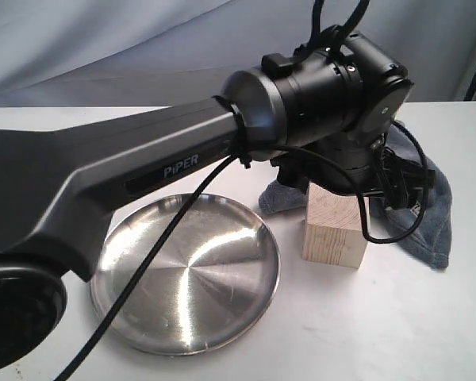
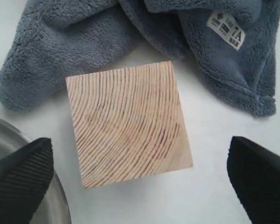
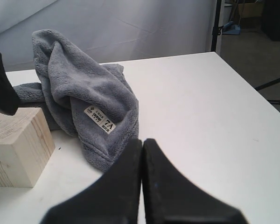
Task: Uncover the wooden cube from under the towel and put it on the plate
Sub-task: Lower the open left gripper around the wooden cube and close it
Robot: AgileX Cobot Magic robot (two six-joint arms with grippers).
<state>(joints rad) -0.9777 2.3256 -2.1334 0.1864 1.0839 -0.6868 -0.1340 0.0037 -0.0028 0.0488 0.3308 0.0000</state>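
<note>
The wooden cube [image 1: 334,226] stands uncovered on the white table, right of the plate [image 1: 186,274]. The grey-blue towel [image 1: 424,214] lies bunched behind and to the right of the cube, white label [image 2: 227,29] showing. My left arm reaches across and hovers above the cube [image 2: 128,123]. Its gripper [image 2: 140,184] is open, fingers [image 2: 23,179] spread wider than the block and touching nothing. The plate's rim [image 2: 2,135] shows beside one finger. My right gripper [image 3: 142,142] is shut and empty, held well above the table, away from the towel [image 3: 79,98] and cube [image 3: 16,144].
The left arm's forearm [image 1: 127,171] crosses above the plate, a black cable [image 1: 155,254] hanging over it. The table's right edge [image 3: 245,88] drops off beyond the towel. A grey backdrop [image 1: 143,48] hangs behind the table.
</note>
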